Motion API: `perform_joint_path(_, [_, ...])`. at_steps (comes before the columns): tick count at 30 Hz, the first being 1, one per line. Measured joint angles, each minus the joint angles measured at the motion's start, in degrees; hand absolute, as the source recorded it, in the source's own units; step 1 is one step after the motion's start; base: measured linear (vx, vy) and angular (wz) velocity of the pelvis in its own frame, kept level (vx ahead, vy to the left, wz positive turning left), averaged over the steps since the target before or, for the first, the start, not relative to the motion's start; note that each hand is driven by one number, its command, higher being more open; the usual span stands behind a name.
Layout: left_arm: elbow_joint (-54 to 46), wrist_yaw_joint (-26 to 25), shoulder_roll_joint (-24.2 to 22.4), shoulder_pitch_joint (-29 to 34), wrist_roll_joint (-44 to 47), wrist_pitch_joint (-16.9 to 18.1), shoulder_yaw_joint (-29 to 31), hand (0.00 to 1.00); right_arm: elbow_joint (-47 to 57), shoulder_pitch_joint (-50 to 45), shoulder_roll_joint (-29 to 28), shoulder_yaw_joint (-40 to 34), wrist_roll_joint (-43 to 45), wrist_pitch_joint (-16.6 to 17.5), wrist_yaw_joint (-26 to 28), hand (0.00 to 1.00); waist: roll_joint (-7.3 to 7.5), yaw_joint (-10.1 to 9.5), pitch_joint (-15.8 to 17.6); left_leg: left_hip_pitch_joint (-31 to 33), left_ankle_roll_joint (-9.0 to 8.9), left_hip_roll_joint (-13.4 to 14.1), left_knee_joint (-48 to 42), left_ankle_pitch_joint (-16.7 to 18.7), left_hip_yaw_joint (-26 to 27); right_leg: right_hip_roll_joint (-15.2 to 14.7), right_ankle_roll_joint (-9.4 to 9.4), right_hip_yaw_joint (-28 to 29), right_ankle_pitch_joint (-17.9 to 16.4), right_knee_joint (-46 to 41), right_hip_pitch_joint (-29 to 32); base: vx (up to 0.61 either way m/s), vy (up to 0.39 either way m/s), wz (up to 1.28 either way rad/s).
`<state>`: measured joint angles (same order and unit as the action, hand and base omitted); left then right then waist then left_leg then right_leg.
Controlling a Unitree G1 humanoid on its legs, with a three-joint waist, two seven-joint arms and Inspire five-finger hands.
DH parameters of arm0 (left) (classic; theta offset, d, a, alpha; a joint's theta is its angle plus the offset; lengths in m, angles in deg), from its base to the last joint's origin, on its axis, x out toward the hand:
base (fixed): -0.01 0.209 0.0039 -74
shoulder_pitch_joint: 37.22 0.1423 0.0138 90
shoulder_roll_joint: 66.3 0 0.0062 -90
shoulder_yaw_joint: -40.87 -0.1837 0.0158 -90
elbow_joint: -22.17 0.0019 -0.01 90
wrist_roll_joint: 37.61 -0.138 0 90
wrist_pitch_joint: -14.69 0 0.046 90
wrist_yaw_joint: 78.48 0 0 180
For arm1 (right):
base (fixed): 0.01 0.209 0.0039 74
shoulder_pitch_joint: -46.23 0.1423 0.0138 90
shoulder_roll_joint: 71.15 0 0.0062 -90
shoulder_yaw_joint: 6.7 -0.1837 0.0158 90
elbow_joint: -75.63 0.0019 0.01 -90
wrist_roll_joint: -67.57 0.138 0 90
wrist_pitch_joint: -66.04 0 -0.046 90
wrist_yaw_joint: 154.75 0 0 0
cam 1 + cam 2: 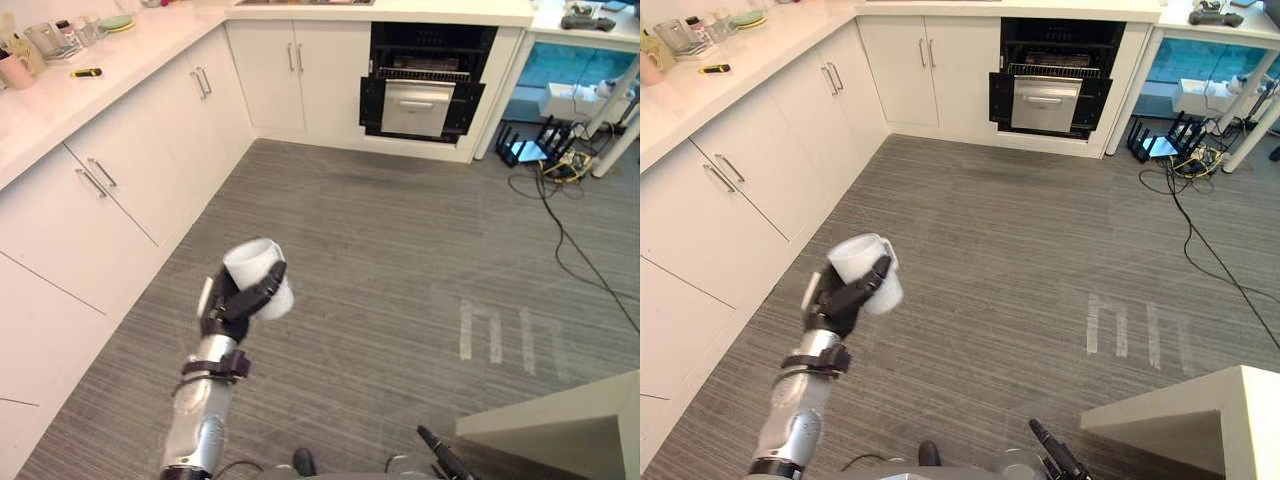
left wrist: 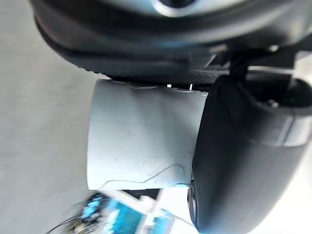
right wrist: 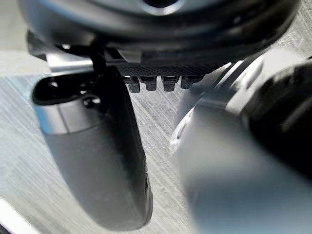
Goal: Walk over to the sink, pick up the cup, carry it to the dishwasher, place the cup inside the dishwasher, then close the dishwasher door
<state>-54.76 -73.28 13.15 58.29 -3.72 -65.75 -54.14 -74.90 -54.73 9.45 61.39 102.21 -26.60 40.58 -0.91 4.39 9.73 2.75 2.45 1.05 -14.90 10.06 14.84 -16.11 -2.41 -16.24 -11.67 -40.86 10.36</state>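
A white cup point(image 1: 255, 265) is held above the grey floor with my left hand point(image 1: 235, 305) shut on it, fingers and thumb wrapped round its wall. The left wrist view shows the same cup point(image 2: 141, 141) pressed between palm and thumb. The dishwasher point(image 1: 420, 90) stands open in the far white cabinet row, a dark cavity with its silver-lined door lowered, well beyond the cup. My right hand point(image 1: 440, 458) hangs low at the bottom edge of the eye views, relaxed and holding nothing; its thumb point(image 3: 97, 161) shows over bare floor.
A white counter point(image 1: 90, 90) with cabinets runs along the left, bearing a pink mug point(image 1: 15, 70), glasses and plates. Cables and a black router point(image 1: 530, 145) lie on the floor at the far right. A pale table corner point(image 1: 560, 425) juts in at the lower right.
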Motion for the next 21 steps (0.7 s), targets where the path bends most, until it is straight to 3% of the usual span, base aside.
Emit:
perform_joint_path(1, [2.62,-1.40,0.00,-0.06,-0.01,-1.92,-2.38,0.00,0.08,-0.39,0.02,0.02,-0.03,0.33,-1.31,1.00,0.46,1.00,0.30,-0.71,0.58,-0.47,-1.51,1.26,-1.19,-1.36,-3.76,1.13,3.11,-7.23,2.35,-0.01,0.106,0.39])
perform_joint_path(2, [4.42,-1.83,0.00,0.05,-0.02,-2.53,-3.59,0.00,0.28,-0.63,-0.08,0.02,0.07,0.94,-2.17,1.00,0.43,1.64,0.74,-1.46,0.83,-0.57,-1.23,1.38,-2.38,-1.68,-4.16,2.64,8.26,-12.46,5.55,0.06,0.126,0.38])
perform_joint_path(3, [5.45,-2.17,0.02,0.01,-0.04,-2.47,-3.73,0.00,0.37,-0.08,-0.31,0.08,0.06,1.64,-2.25,1.00,-0.22,1.88,1.41,-2.01,1.05,0.39,-1.21,1.48,-2.85,0.51,0.30,3.74,2.96,-10.25,6.65,0.08,0.077,0.19])
perform_joint_path(5, [5.53,-3.09,0.51,-0.32,-0.14,-2.08,-3.88,0.00,0.43,0.65,-0.83,0.50,-0.13,1.67,-2.56,1.00,-0.43,1.56,1.80,-1.48,1.13,1.27,-0.64,1.42,-3.34,4.15,2.72,4.21,1.12,1.46,6.64,0.06,0.034,0.07])
perform_joint_path(6, [5.58,-3.89,0.81,-0.87,-0.18,-1.49,-4.02,0.00,0.32,0.67,-1.03,0.56,-0.59,1.66,-3.04,1.00,-0.20,1.14,1.80,-1.42,1.28,1.32,0.17,1.28,-3.45,6.04,4.13,4.63,1.99,9.99,6.38,0.11,-0.021,0.16])
perform_joint_path(7, [5.64,-5.18,1.30,-2.05,-0.16,-0.70,-3.90,0.00,0.34,0.48,-1.02,1.35,-1.33,1.69,-3.60,1.00,0.29,1.19,2.30,-1.69,1.24,1.19,0.50,1.30,-4.07,7.57,5.71,4.72,5.28,22.84,4.86,0.11,-0.047,0.20])
perform_joint_path(8, [5.86,-5.78,1.38,-2.80,-0.13,-0.34,-3.80,0.00,0.28,0.13,-1.20,1.40,-1.92,1.65,-4.01,1.00,0.49,1.20,2.35,-1.81,1.15,0.81,0.64,1.40,-4.44,7.76,6.28,4.76,7.58,28.75,4.34,0.22,-0.114,0.38])
perform_joint_path(9, [6.18,-6.74,1.40,-4.23,0.33,0.11,-2.91,0.00,0.22,-0.61,-1.77,0.69,-2.40,1.12,-5.17,1.00,0.62,1.31,2.55,-2.66,0.44,0.24,0.59,2.47,-5.54,7.51,7.42,4.67,14.00,35.82,3.11,0.21,-0.125,0.35])
perform_joint_path(11, [6.30,-6.94,1.33,-4.56,1.20,1.15,-1.75,0.00,0.42,-1.27,-2.56,-0.99,-2.97,0.42,-6.38,1.00,0.25,1.45,2.83,-4.89,-1.29,1.09,0.49,4.39,-6.26,8.17,6.43,4.67,16.84,33.44,1.24,0.28,-0.177,0.28])
perform_joint_path(13, [5.97,-6.57,1.62,-4.81,1.66,2.10,-1.49,0.00,2.79,-3.10,-3.82,-2.51,-3.51,0.31,-6.91,1.00,0.44,1.11,2.61,-7.21,-2.30,2.01,0.28,6.13,-7.47,8.39,3.54,5.30,13.19,24.14,2.95,0.30,-0.194,0.33])
perform_joint_path(14, [5.74,-6.33,1.27,-4.74,1.61,2.34,-1.81,0.00,4.27,-4.76,-3.98,-2.50,-3.58,0.38,-7.08,1.00,-0.11,1.15,1.41,-7.79,-2.97,3.02,0.19,7.37,-8.84,8.37,3.52,3.93,8.86,19.38,3.96,0.29,-0.179,0.47])
perform_joint_path(15, [5.67,-6.32,1.09,-4.74,1.33,2.42,-2.11,0.00,4.77,-5.55,-4.03,-2.50,-3.57,0.39,-7.06,1.00,-0.29,1.30,0.60,-7.96,-3.07,3.60,0.58,7.71,-9.52,8.42,3.55,2.87,7.14,18.04,4.14,0.41,-0.214,0.55])
perform_joint_path(16, [5.21,-6.42,0.81,-4.77,-0.33,2.69,-2.65,0.00,5.11,-6.50,-4.16,-2.62,-3.54,0.56,-6.73,1.00,-0.69,1.16,-0.62,-7.96,-3.12,4.43,-1.80,8.21,-9.13,8.72,2.44,1.35,4.04,16.58,4.03,0.55,-0.208,0.58])
perform_joint_path(17, [4.16,-6.86,0.17,-4.89,-2.41,2.88,-2.85,0.00,5.26,-6.73,-4.32,-2.81,-3.59,0.94,-6.50,1.00,-0.42,1.33,-0.63,-3.44,-3.98,6.39,-15.23,8.77,-5.49,8.22,2.10,0.24,0.72,13.71,3.45,0.46,-0.163,0.52])
perform_joint_path(18, [3.61,-7.51,-0.39,-4.74,-3.65,2.88,-3.00,0.00,5.44,-7.16,-4.29,-2.90,-3.94,1.48,-6.35,1.00,-0.46,1.30,-0.61,-1.63,-4.77,7.82,-20.71,7.81,-4.26,8.06,1.87,-0.29,-0.60,12.23,2.64,0.47,-0.159,0.43])
perform_joint_path(19, [1.51,-8.85,-1.42,-3.69,-6.02,2.92,-3.20,0.00,5.42,-7.88,-4.26,-2.85,-5.10,2.86,-5.78,1.00,-0.73,1.19,-0.62,1.14,-6.62,10.27,-30.44,4.71,-4.26,8.49,2.33,-1.36,-3.69,10.35,0.17,0.48,-0.177,0.27])
perform_joint_path(21, [-1.98,-10.10,-1.65,-2.51,-9.18,2.95,-3.12,0.00,5.16,-8.32,-3.94,-2.36,-5.37,5.49,-4.41,1.00,-2.00,0.77,-1.17,5.03,-5.87,14.15,-41.89,-4.54,-4.91,10.05,1.53,-1.70,-6.93,11.27,-4.18,0.58,-0.161,0.04])
